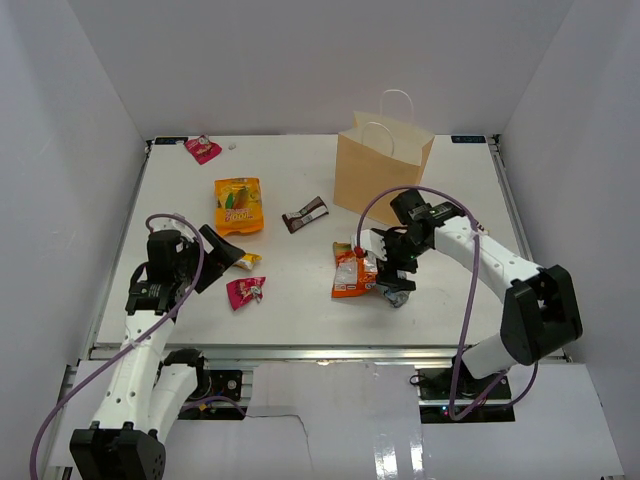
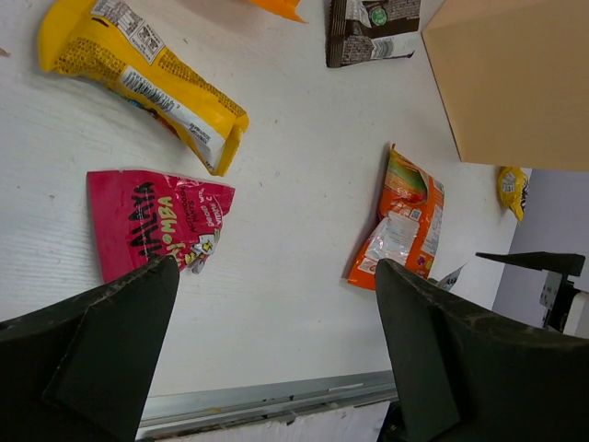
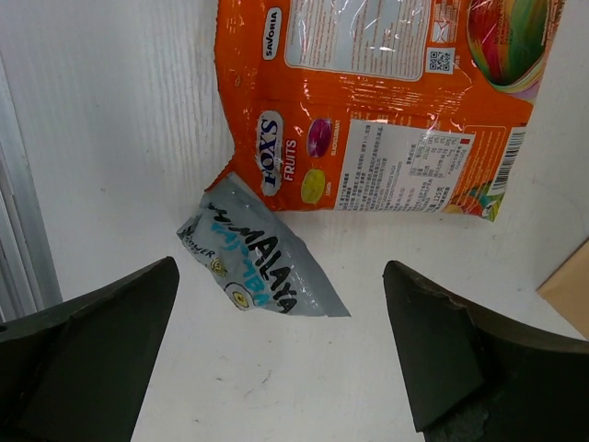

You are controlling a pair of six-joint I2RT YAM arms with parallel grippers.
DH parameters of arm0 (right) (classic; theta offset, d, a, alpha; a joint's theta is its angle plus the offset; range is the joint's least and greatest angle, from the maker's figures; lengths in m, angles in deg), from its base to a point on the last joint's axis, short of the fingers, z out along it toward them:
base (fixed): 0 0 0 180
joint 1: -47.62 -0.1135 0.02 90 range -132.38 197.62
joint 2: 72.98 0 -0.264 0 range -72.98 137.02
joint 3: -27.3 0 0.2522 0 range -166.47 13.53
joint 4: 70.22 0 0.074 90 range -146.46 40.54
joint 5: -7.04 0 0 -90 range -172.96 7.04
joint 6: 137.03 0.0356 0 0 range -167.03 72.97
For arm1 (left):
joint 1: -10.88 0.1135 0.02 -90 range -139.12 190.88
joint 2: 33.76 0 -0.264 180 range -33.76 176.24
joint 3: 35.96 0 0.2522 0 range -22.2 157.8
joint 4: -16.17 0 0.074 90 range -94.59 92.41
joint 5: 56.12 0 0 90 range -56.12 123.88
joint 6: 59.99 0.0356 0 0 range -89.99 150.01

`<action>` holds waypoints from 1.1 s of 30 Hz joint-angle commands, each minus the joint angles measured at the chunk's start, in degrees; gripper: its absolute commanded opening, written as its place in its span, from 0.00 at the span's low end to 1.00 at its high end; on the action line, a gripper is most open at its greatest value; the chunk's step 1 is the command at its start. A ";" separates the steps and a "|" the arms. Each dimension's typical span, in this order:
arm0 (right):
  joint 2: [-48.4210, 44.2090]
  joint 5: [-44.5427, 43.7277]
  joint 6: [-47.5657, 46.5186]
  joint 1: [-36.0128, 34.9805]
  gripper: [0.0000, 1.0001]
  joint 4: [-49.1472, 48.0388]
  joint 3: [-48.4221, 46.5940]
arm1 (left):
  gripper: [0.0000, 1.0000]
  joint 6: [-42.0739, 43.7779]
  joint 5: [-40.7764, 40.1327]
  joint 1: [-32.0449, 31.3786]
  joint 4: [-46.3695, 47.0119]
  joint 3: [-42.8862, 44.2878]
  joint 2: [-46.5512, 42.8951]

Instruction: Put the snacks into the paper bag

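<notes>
Right gripper (image 3: pixel 281 354) hangs wide open and empty over the blue-grey packet (image 3: pixel 253 262), lettered HIMALAYA. Its corner touches the orange-white packet (image 3: pixel 386 110), which reads SAVORIA and FOX'S FRUITS. The risk: a pinch on flat foil slips, or drags both packets. Left gripper (image 2: pixel 276 359) is spread too, holding nothing, above a magenta packet (image 2: pixel 152 221). The paper bag (image 1: pixel 380 170) stands upright further back.

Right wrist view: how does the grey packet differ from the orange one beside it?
The orange packet is far larger than the grey packet. The orange packet reads FOX'S FRUITS; the grey packet reads HIMALAYA. Both lie flat on the table, corners touching.
</notes>
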 commanded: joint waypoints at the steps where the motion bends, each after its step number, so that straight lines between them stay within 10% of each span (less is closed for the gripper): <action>1: 2.49 -0.72 0.09 -0.25 0.98 0.63 -2.19 | 0.98 -1.86 -0.13 -0.08 -1.09 -0.82 -1.31; 6: 4.33 -0.09 -11.53 -0.25 0.97 -2.18 1.24 | 0.98 -1.68 1.10 -0.08 -1.01 -2.58 -0.44; 18: 8.22 -0.90 -11.19 0.02 0.21 -4.82 5.19 | 0.98 -0.89 11.20 -0.17 5.05 -4.33 0.35; 26: -4.18 17.09 -7.68 4.76 0.08 4.31 -3.48 | 0.98 -3.79 14.04 -7.44 11.38 -6.62 6.14; 33: -7.26 23.89 14.09 12.74 0.08 -4.27 -23.15 | 0.98 -5.20 8.23 -19.06 16.22 -3.55 15.10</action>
